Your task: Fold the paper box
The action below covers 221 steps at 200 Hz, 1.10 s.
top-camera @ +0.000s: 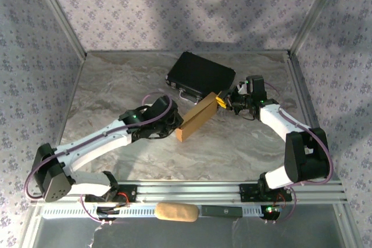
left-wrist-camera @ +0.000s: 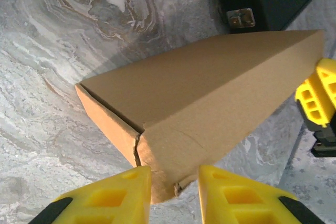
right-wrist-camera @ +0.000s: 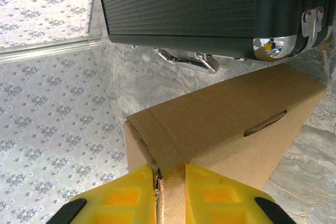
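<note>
Jaws: right gripper (right-wrist-camera: pixel 170 182) part open around far-end flap of paper box (top-camera: pixel 196 119); left gripper (left-wrist-camera: pixel 175 187) apart, straddling near-end corner; box lies between both arms, long axis running gripper to gripper, beside black case (top-camera: pixel 201 75).

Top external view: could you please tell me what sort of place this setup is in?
Probably a lab test cell, not a home or a shop: a marble-patterned table walled with floral-patterned panels in metal framing, two arms bolted to a rail, both working a paper box.
</note>
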Available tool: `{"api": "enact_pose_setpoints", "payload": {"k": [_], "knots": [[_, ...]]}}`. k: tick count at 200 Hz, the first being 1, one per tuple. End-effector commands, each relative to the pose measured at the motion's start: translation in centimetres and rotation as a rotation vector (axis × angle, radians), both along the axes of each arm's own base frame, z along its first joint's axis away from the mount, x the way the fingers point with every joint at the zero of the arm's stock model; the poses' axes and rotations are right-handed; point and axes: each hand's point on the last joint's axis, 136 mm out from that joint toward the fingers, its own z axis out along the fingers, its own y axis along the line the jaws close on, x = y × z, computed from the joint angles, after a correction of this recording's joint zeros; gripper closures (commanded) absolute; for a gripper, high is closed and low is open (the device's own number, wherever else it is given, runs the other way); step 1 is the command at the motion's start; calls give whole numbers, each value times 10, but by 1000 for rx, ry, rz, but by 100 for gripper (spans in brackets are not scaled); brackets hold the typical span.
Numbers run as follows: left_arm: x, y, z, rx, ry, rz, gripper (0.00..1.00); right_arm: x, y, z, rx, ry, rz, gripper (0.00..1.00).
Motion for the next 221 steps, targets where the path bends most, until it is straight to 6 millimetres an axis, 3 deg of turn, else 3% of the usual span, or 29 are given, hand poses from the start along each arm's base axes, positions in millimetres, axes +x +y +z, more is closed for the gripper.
{"api": "enact_pose_setpoints", "payload": {"k": [1, 164, 221], "knots": [[-2, -6, 8, -38, 25, 18, 73, -24, -6, -45, -68, 191, -21, 81], [0, -21, -9, -59, 63, 26, 79, -25, -5, -47, -67, 195, -18, 83], [-1, -17, -19, -41, 70, 41, 88, -25, -4, -49, -68, 199, -18, 85]]}}
